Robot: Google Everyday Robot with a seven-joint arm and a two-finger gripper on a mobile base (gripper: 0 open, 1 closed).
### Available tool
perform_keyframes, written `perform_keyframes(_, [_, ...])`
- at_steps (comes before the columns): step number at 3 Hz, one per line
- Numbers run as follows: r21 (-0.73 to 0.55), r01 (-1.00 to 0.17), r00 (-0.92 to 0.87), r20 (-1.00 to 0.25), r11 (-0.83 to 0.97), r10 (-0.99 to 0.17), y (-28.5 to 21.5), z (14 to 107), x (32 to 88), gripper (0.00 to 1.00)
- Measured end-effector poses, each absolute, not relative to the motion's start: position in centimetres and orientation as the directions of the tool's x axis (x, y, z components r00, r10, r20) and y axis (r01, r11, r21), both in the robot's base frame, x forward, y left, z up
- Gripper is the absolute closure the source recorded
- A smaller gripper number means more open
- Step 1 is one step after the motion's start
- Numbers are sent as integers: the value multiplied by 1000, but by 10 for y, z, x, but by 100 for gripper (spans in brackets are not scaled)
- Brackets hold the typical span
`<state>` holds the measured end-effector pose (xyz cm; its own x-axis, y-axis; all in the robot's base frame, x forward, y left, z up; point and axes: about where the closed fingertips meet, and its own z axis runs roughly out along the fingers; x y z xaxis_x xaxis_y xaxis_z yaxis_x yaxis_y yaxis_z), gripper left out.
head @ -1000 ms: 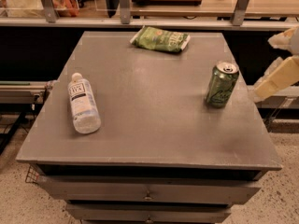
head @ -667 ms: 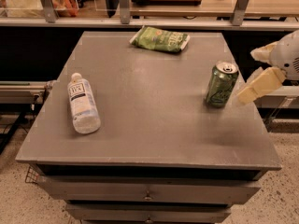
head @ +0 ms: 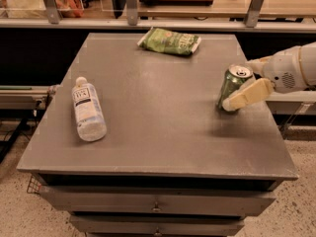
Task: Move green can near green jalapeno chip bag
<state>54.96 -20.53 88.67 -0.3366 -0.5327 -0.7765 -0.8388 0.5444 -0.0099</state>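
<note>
gripper (head: 240,85) at right edge | fingers (head: 248,95) cream, flat, paddle-shaped | wrist (head: 289,65) white, rounded, small perforated grille (head: 287,79)

The gripper (head: 242,90) sits at the right side of the table (head: 158,147) against the green can (head: 231,82). It covers the can's lower right part and its base there, so it cannot be told whether the can is gripped. The arm (head: 291,68) runs out past the right edge. The lettering on the chip bag (head: 170,41) is too small to read, and so is the label print on the bottle (head: 89,110). The drawers (head: 155,204) are cut off at the bottom, and the shelf (head: 197,22) behind is cut off at the top.
</note>
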Motion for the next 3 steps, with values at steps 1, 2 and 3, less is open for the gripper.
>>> perform_keyframes(1, [17, -830, -333, -818, 558, -470, -199, 884, 563, 11])
perform_keyframes(2, [53, -818, -335, -853, 573, -399, -196, 884, 568, 35])
perform_keyframes(3, [48, -816, -317, -870, 576, -377, -192, 898, 568, 58])
